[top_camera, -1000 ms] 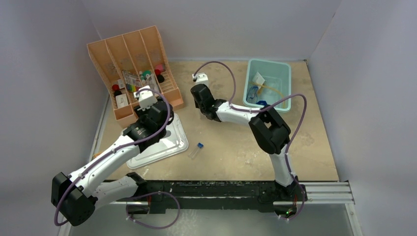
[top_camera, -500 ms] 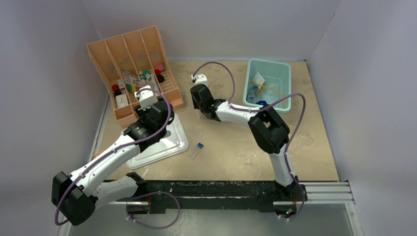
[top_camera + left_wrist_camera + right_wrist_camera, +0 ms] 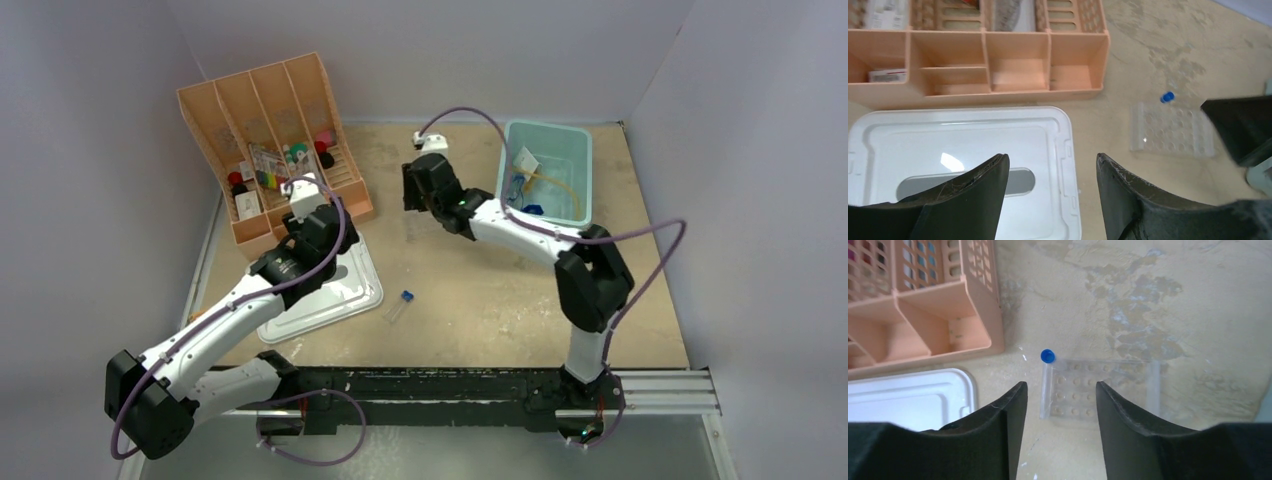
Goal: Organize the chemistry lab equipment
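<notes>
Right arm (image 3: 520,232) has stretched out since a second ago: its elbow now sits further right and its wrist has swung a little towards the far side of the counter (image 3: 480,300). Left arm (image 3: 225,320) has barely shifted.

From above, the left arm's wrist hangs over the far end of the white lid (image 3: 335,290), close to the orange organizer (image 3: 262,115). One test tube (image 3: 398,306) lies alone on the counter, just right of the lid. A teal bin (image 3: 575,150) at the far right holds the tan tube (image 3: 555,185), a small packet (image 3: 527,160) and blue-framed goggles (image 3: 514,190).

Left wrist view: the left fingers (image 3: 973,195) are spread wide with nothing between them, above the lid. Beyond the lid is the organizer's front row of compartments. To the right, the clear rack (image 3: 1173,131) lies flat on the counter, with a blue cap (image 3: 1167,97) at its far edge.

Right wrist view: the right fingers (image 3: 998,440) are also spread and empty, hanging over the rack. A blue cap (image 3: 1047,377) lies at the rack's far left corner, touching it. The organizer's corner and the lid's corner are at left.
</notes>
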`<action>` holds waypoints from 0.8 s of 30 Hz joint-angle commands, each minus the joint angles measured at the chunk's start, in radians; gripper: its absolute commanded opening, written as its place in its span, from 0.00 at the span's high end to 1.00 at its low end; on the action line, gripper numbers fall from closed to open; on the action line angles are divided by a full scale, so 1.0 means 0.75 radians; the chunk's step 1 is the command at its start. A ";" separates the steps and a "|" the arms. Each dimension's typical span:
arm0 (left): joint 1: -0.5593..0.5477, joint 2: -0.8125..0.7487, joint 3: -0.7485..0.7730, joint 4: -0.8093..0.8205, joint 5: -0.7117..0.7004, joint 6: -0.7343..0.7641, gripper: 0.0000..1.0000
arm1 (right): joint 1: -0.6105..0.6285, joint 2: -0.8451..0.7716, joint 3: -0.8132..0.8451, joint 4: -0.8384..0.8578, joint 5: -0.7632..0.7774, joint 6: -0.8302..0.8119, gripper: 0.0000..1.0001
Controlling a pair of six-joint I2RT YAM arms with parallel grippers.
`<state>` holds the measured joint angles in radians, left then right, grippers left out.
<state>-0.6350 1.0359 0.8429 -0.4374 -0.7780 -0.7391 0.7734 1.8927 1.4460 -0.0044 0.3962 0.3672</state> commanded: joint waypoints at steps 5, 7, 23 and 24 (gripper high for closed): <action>-0.013 0.053 0.004 0.177 0.812 0.150 0.43 | -0.139 -0.324 -0.138 -0.215 -0.177 0.229 0.65; -0.079 0.105 -0.012 0.185 0.883 0.148 0.46 | -0.155 -0.386 -0.166 -0.250 -0.201 0.238 0.72; -0.411 0.489 -0.064 0.148 0.821 0.140 0.51 | -0.258 -0.608 -0.396 -0.309 -0.237 0.340 0.75; -0.413 0.491 -0.079 0.156 0.831 0.130 0.51 | -0.259 -0.613 -0.402 -0.309 -0.236 0.343 0.75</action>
<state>-0.9371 1.3956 0.8066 -0.3328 -0.1608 -0.6350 0.5865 1.4822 1.1580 -0.2352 0.2169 0.5930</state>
